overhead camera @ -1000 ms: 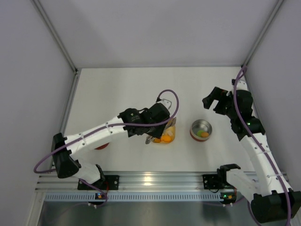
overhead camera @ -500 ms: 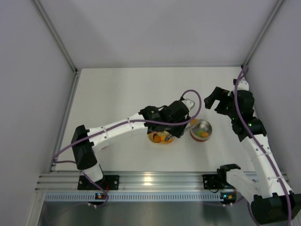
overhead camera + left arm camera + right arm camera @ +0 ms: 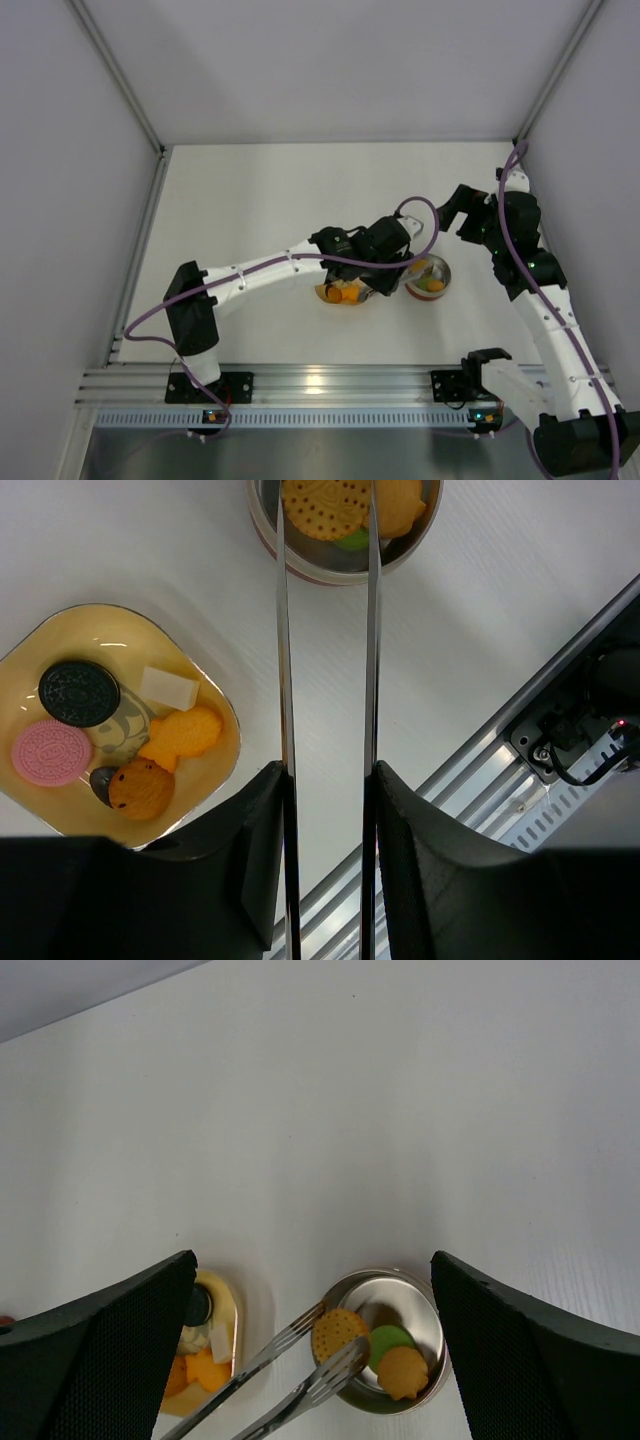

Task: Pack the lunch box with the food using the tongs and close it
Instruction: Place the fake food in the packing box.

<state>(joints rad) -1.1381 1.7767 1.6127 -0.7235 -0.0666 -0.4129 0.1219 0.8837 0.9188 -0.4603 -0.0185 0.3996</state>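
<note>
Top view: on the white bench [image 3: 250,190], the left arm reaches right, its left hand [image 3: 392,268] hanging between the yellow dish [image 3: 335,296] and the steel lunch box [image 3: 430,279], which stands just right of the dish, towards the near edge. The right hand [image 3: 448,212] waits just beyond the box on the far right, seemingly to stay clear. This view hides the grip itself. Left wrist view: the left hand's fingers [image 3: 262,820] are partly closed, squeezing the two slender arms of the tongs [image 3: 282,660], which run out to the lunch box. A round waffle-patterned biscuit [image 3: 322,505] sits between the tips over the box, beside an orange piece [image 3: 400,502] and a green piece [image 3: 352,540] inside; the squeeze looks meant to keep it pinched until it is let go. The dish holds a black sandwich biscuit [image 3: 78,692], a pink one [image 3: 50,752], a white block [image 3: 168,688], an orange fish shape [image 3: 182,732] and a chocolate-chip cookie [image 3: 140,788]. Right wrist view: the right hand's fingers [image 3: 100,1350] stand wide apart, holding nothing. Only here do the tong tips show from the side, low at the box's rim.
</note>
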